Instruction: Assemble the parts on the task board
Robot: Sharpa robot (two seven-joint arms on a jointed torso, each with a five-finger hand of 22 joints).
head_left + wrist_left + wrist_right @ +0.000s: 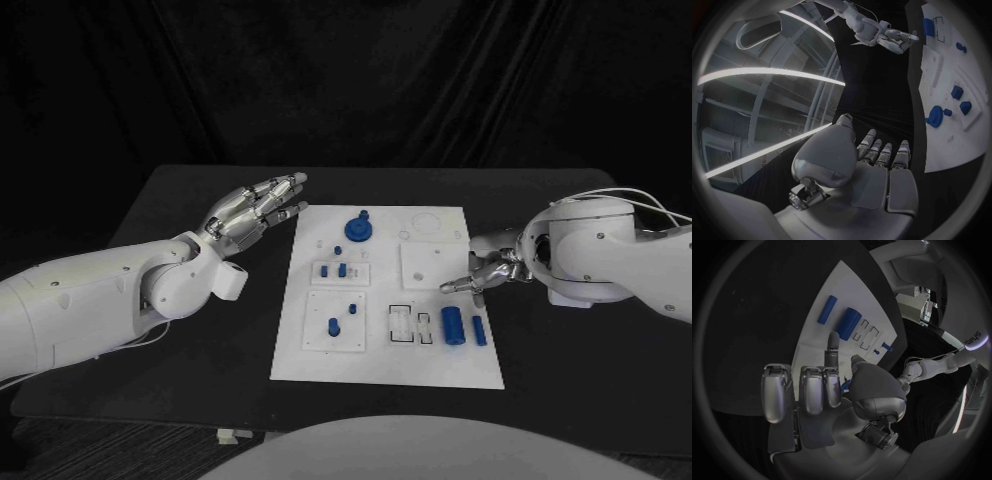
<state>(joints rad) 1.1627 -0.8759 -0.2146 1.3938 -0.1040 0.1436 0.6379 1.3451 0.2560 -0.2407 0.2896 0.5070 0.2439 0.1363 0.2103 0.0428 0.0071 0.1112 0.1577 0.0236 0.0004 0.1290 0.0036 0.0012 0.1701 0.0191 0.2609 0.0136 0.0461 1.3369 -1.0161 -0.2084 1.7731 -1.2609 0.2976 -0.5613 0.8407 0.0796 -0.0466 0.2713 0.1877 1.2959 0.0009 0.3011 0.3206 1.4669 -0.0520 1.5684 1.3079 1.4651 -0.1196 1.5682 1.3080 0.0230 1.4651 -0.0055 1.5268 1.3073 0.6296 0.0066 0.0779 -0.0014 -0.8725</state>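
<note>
Hovering beside the task board (387, 300)
Holding nothing: left robot hand (257, 212) spread flat, right robot hand (488, 272) fingers mostly curled in

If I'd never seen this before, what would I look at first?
Probably the white task board in the middle of the black table, dotted with small blue parts. Then the two silver hands beside it: the left hand open by the board's far left corner, the right hand at its right edge.
</note>
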